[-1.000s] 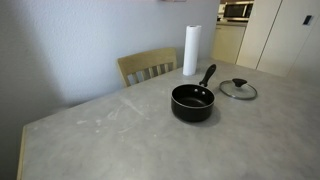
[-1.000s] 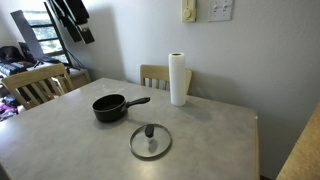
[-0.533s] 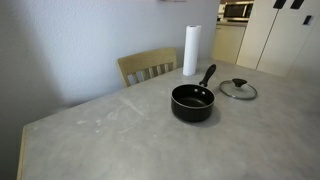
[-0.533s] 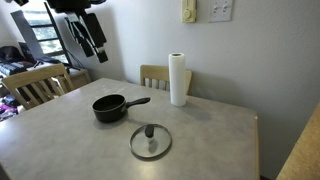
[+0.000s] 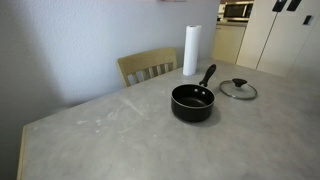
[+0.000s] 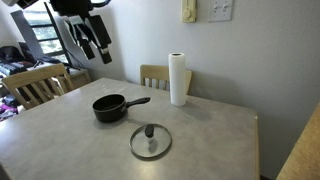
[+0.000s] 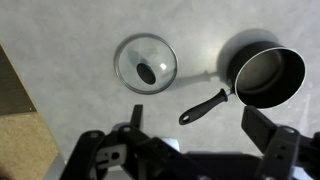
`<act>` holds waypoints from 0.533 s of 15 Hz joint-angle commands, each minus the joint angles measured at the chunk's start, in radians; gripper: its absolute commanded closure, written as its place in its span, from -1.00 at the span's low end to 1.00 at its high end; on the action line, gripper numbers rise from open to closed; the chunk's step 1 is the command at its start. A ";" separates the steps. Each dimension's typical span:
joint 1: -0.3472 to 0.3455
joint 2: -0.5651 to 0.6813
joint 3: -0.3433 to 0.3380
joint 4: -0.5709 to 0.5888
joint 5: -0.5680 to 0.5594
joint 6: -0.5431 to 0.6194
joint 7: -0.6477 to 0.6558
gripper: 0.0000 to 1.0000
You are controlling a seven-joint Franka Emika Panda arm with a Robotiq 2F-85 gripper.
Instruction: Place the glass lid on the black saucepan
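The glass lid [image 5: 238, 89] lies flat on the grey table, black knob up, beside the black saucepan [image 5: 192, 102]; both also show in an exterior view, lid [image 6: 150, 141] and saucepan [image 6: 110, 107]. In the wrist view the lid [image 7: 146, 63] is upper middle and the saucepan [image 7: 267, 76] upper right, its stick handle [image 7: 204, 105] pointing toward the gripper. My gripper [image 7: 200, 135] hangs high above the table, open and empty, its fingers wide apart. It shows high up in an exterior view [image 6: 95, 35].
A tall white paper-towel roll [image 6: 178, 79] stands at the back of the table. Wooden chairs [image 5: 148, 66] [image 6: 35, 84] stand at the table's edges. The table edge and carpet show at the left of the wrist view [image 7: 15, 110].
In an exterior view the arm at the upper left has moved slightly lower and to the right; lid and saucepan have not moved.
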 commanded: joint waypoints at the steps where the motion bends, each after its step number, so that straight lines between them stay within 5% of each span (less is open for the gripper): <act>1: -0.017 0.065 -0.009 0.012 -0.015 0.073 -0.118 -1.00; 8: -0.041 0.238 -0.097 0.054 0.115 0.284 -0.597 -1.00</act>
